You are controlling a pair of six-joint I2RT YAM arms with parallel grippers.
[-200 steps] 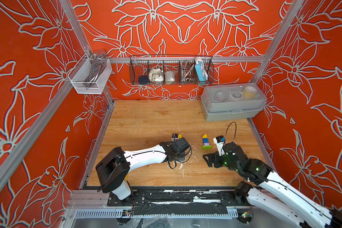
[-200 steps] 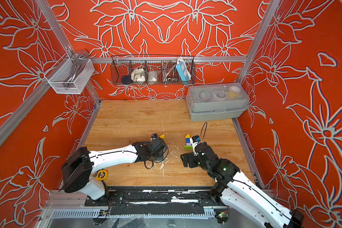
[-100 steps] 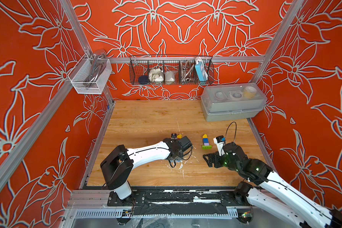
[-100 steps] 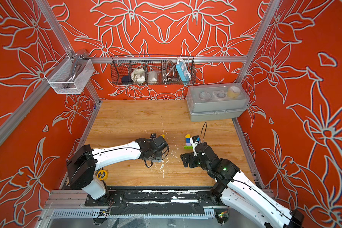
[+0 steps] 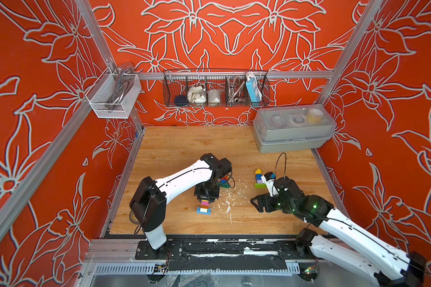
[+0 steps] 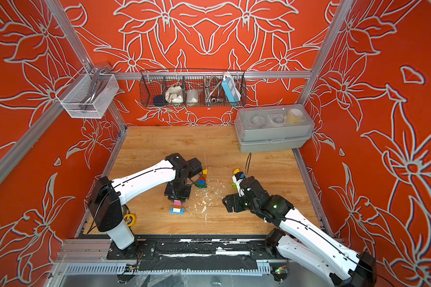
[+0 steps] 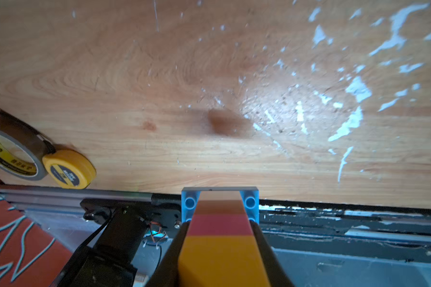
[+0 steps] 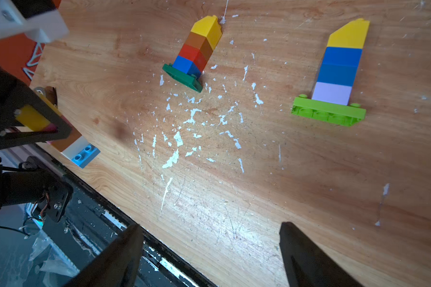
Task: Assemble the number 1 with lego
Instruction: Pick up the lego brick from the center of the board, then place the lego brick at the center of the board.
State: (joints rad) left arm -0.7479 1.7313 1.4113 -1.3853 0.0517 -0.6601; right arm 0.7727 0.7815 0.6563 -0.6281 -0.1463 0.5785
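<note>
My left gripper (image 5: 207, 197) is shut on a lego stack (image 5: 204, 206) of yellow, pink, brown and white bricks. The stack ends in a light blue plate (image 7: 189, 201) and points toward the table's front edge. In the left wrist view the stack (image 7: 220, 236) fills the gap between the jaws. Whether the plate touches the wood I cannot tell. My right gripper (image 5: 256, 205) hangs open over bare wood, also open in the right wrist view (image 8: 210, 227). A stack on a green plate (image 8: 197, 49) and a stack on a lime plate (image 8: 339, 69) lie flat on the table.
A yellow tape measure (image 7: 69, 169) and a tape roll (image 7: 10, 154) lie at the front left corner. A grey lidded box (image 5: 294, 134) stands at the back right. A wire basket (image 5: 215, 89) and a white mesh basket (image 5: 113, 97) hang on the walls. White flecks mark the table's middle.
My left gripper has shut and swung from beside the green-plate stack toward the front edge, with the light-blue-plate stack now showing in it. The right arm has barely moved.
</note>
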